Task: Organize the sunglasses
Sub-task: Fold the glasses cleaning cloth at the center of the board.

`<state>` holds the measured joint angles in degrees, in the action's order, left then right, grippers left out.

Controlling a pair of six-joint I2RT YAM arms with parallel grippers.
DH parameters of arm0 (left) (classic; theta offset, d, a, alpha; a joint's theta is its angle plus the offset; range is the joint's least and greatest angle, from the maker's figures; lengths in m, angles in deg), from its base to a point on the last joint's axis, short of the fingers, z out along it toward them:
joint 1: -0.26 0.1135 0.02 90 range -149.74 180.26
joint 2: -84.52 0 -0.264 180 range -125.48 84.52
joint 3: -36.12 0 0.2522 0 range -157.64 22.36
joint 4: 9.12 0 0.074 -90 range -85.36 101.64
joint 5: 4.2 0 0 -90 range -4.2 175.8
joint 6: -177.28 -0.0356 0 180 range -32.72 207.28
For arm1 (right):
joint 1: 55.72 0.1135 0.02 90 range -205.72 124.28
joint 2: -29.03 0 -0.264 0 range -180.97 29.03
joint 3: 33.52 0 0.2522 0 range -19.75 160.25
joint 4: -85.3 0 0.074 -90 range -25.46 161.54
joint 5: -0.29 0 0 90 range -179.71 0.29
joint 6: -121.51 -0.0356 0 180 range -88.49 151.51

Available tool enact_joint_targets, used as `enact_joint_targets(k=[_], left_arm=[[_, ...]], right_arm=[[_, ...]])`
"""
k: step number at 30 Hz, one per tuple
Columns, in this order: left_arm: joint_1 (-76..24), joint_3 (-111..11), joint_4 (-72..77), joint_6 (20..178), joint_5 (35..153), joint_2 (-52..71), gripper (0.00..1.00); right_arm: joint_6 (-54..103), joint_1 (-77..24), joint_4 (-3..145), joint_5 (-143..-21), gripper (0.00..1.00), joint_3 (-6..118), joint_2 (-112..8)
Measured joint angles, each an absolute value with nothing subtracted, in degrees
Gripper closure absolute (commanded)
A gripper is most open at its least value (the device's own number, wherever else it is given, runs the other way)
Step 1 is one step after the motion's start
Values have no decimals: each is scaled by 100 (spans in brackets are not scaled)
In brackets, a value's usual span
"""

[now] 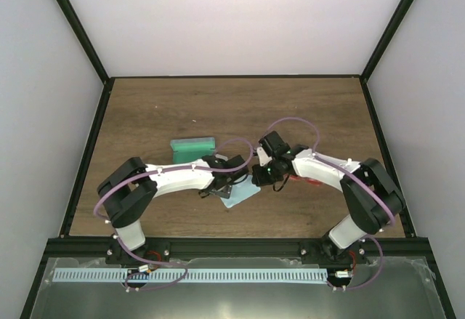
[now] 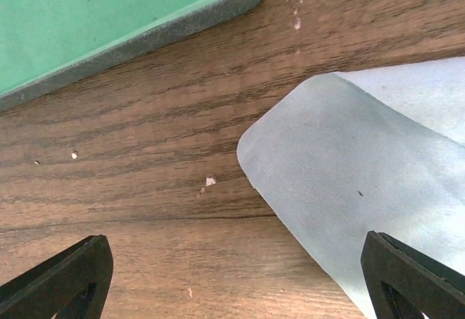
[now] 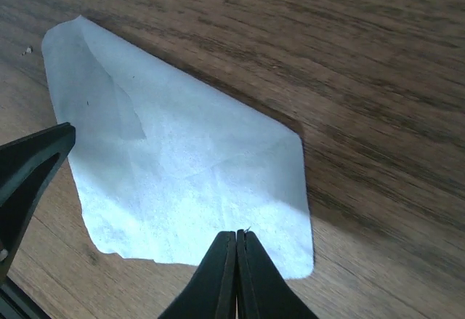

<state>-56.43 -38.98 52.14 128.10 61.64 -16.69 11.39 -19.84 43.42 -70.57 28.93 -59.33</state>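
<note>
Top external, both hands low, left hand point(image 2: 236, 279) spread, cloth point(image 2: 363, 188)

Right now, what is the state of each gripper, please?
Left gripper: open, holding nothing, above the cloth's edge.
Right gripper: fingers shut at the cloth's near edge; a pinch cannot be confirmed.

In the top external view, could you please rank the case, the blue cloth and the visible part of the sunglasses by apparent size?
1. Case, open, green inside showing.
2. Blue cloth, partly hidden by the grippers, so it may really match the case.
3. Sunglasses, only a red sliver beside the right arm.
</note>
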Motion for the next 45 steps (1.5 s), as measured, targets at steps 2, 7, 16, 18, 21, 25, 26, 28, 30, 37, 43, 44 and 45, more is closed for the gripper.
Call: enact_joint_targets(k=[2, 7, 16, 18, 21, 25, 26, 28, 30, 37, 43, 44, 45], left_arm=[[-5632, -3898, 5214, 12817, 6220, -1586, 4], [-5476, -3826, 5094, 12884, 6454, -1177, 4], [-4939, -3345, 4740, 12974, 6881, -696, 3], [-4825, -3242, 4639, 12978, 7018, -635, 3], [-4650, -3131, 4480, 13009, 7276, -526, 3], [-4434, -3044, 4255, 13042, 7602, -349, 4], [-4395, -3041, 4211, 13048, 7661, -331, 4], [-4344, -3041, 4108, 13050, 7772, -327, 5], [-4325, -3041, 4041, 13050, 7886, -327, 10], [-4320, -2768, 3621, 13120, 8504, -183, 74], [-4373, -2231, 2921, 13048, 9591, -146, 96], [-4397, -2112, 2766, 13055, 9781, -144, 96], [-4419, -2008, 2631, 13072, 9938, -135, 96]], right_arm=[[1133, -1960, 4443, -6948, 99, 2891, -6033], [1131, -1958, 4602, -6839, 99, 2788, -6302], [1087, -1944, 4766, -6850, 99, 2430, -6204], [1039, -1903, 4764, -6869, 99, 2349, -6114], [949, -1730, 4672, -6917, 98, 2270, -6011], [814, -1363, 4480, -6941, 98, 2218, -5906], [781, -1258, 4397, -6959, 98, 2207, -5869], [713, -1090, 4163, -7011, 96, 2205, -5788], [678, -1018, 3925, -7088, 93, 2211, -5668], [733, -1000, 3367, -7621, 93, 3300, -5572], [823, -1000, 3689, -7628, 96, 3805, -6306], [820, -1000, 3702, -7601, 96, 3805, -6409], [820, -1000, 3726, -7571, 96, 3805, -6505]])
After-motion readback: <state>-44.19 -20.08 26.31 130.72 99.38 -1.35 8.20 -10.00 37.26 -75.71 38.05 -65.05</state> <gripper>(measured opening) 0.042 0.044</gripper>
